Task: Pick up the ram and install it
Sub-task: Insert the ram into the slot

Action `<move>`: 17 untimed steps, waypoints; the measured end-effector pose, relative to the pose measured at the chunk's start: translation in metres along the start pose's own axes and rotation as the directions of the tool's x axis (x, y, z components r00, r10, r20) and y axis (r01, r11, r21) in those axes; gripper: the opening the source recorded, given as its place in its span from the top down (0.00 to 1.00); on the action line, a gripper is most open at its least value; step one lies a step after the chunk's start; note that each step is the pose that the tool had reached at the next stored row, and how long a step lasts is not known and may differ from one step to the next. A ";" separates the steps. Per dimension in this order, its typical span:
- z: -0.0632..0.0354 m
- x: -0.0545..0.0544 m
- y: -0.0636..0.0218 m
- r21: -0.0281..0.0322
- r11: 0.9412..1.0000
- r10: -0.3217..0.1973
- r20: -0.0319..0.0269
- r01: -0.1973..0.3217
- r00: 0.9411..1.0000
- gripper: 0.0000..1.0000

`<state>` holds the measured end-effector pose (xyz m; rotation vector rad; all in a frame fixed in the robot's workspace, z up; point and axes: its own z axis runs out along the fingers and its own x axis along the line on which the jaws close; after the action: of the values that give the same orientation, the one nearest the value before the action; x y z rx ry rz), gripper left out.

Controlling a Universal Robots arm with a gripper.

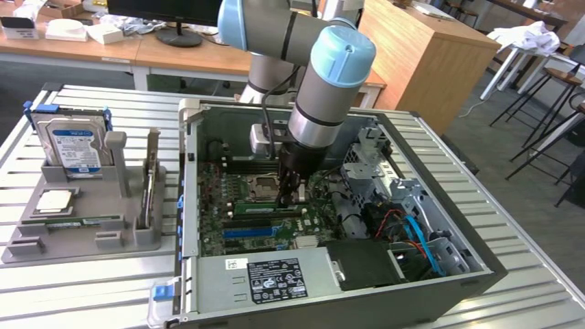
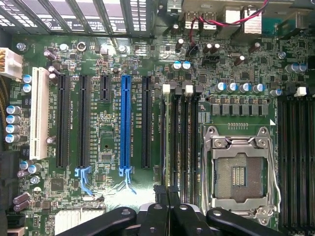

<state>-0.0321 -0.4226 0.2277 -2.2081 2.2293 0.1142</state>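
Observation:
A green ram stick (image 1: 267, 206) stands on edge in a memory slot of the motherboard (image 1: 233, 226), inside the open computer case (image 1: 475, 274), just beside the processor socket (image 1: 262, 184). My gripper (image 1: 290, 195) reaches down into the case, its tips over that stick, short of its end. In the wrist view the black fingers (image 2: 160, 214) are shut together with nothing between them, my gripper (image 2: 167, 195) sitting over the row of memory slots (image 2: 179, 142). Whether the tips touch the stick I cannot tell.
A grey parts holder (image 1: 119, 240) on the exterior view's left carries a hard drive (image 1: 73, 144), a square silver chip (image 1: 55, 200) and another green stick (image 1: 68, 221) lying flat. The power supply (image 1: 265, 277) and cables (image 1: 412, 233) crowd the case's near side.

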 end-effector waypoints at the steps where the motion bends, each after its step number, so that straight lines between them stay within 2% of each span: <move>1: -0.0001 0.000 0.0000 0.000 1.000 0.000 0.000 0.000 1.000 0.89; 17: -0.0012 0.000 0.0001 0.001 1.000 0.000 0.000 0.000 1.000 0.89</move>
<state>-0.0321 -0.4226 0.2290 -2.2077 2.2289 0.1135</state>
